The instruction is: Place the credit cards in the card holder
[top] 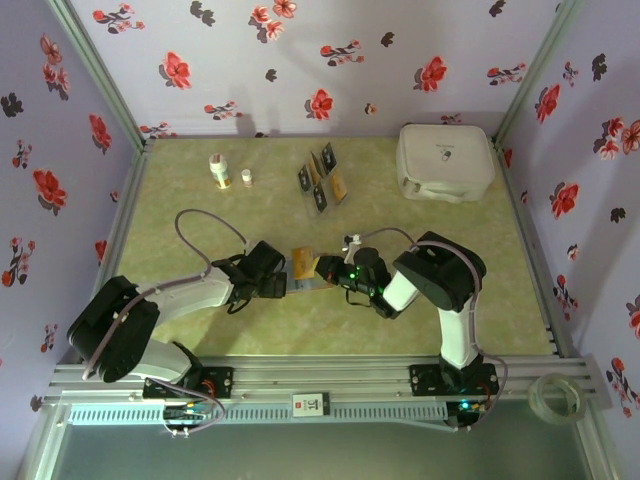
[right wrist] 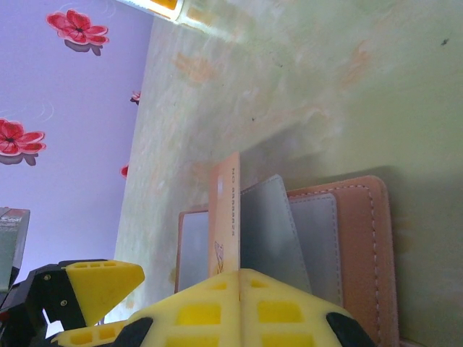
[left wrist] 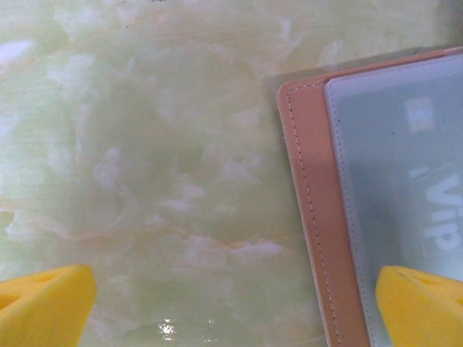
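The card holder (top: 318, 278) lies open on the table between my two grippers, brown with grey-blue lining (left wrist: 394, 159). My right gripper (right wrist: 239, 273) is shut on a peach-orange credit card (right wrist: 226, 217), held on edge over the holder's grey pockets (right wrist: 271, 231). My left gripper (left wrist: 235, 311) is open at the holder's left edge (left wrist: 311, 217); one yellow fingertip (left wrist: 423, 303) is over the lining, the other (left wrist: 43, 303) over bare table. A card marked VIP (left wrist: 441, 217) shows under a clear pocket. Several dark credit cards (top: 322, 180) stand in a rack farther back.
A large white rounded case (top: 445, 162) sits at the back right. Two small bottles (top: 220, 170) stand at the back left. A tape roll (top: 557, 395) lies outside the rail at the near right. Flowered walls close in three sides.
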Robot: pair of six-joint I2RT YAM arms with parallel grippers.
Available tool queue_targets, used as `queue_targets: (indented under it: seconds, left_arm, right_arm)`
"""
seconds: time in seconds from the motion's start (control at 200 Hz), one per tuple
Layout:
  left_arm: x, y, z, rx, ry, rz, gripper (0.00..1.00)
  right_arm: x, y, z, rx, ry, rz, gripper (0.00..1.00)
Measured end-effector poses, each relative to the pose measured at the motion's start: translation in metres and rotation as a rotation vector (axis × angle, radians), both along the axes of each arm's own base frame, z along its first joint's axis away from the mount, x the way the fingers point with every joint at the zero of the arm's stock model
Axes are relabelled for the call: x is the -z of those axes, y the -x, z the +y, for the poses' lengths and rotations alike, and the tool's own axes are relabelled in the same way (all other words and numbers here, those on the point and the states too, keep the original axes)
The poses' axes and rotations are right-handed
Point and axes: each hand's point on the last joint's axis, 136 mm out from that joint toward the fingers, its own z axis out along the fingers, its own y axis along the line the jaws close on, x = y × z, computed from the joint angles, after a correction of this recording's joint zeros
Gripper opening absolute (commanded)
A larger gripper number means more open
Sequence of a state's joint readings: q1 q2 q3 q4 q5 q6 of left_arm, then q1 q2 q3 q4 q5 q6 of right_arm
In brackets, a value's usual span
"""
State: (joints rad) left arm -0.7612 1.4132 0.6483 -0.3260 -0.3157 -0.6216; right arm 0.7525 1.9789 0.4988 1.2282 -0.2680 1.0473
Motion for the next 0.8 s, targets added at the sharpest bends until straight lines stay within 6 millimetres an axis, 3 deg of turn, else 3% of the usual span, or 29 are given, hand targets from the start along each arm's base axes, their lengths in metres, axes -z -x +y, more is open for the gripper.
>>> queue_targets:
  seconds: [0.8]
  left_arm:
    - [0.0, 0.0, 0.0, 0.0, 0.0, 0.0, 1.0]
  right_arm:
    - [0.001, 0.012, -0.005, -0.008, -0.001, -0.003, 0.0]
